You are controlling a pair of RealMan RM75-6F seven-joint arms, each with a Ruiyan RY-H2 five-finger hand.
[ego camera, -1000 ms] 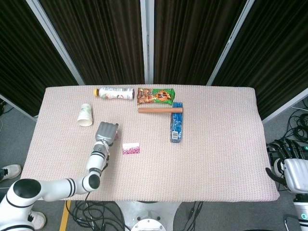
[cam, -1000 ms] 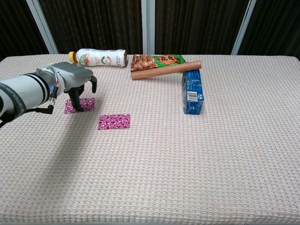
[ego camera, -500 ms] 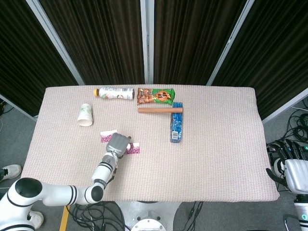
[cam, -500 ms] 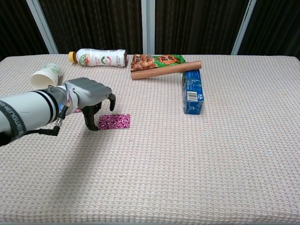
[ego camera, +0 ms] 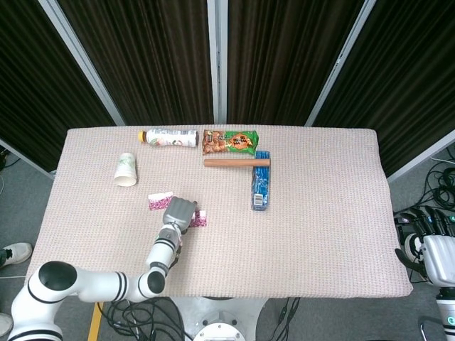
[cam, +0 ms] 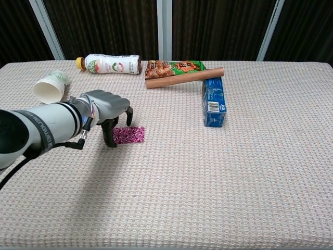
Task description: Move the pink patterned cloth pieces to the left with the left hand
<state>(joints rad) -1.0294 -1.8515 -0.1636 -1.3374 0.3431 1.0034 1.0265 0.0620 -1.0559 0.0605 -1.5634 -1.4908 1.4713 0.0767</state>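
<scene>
Head view
Surface: a table under a pinkish woven cover, with grey floor and cables around its near edge.
Room: dark pleated curtains with pale frame bars stand behind the far edge.
Left hand: palm down over the left end of one pink cloth piece, fingers curled toward it; whether it grips the cloth cannot be told from above.
Second cloth piece: just left of and beyond the hand, flat on the cover.
Right hand: off the table at the right edge, well apart from everything; its fingers are hard to make out.
Other things: a paper cup on its side and a bottle lie beyond the left hand; a snack bag, a brown stick and a blue box lie to its right and beyond.

Chest view
Left hand: fingers bent down, tips at the cover, touching the left end of the pink cloth piece.
Hidden: the second cloth piece is behind the hand and forearm; the right hand is out of frame.
Cut off: the left arm leaves the frame at the left.
</scene>
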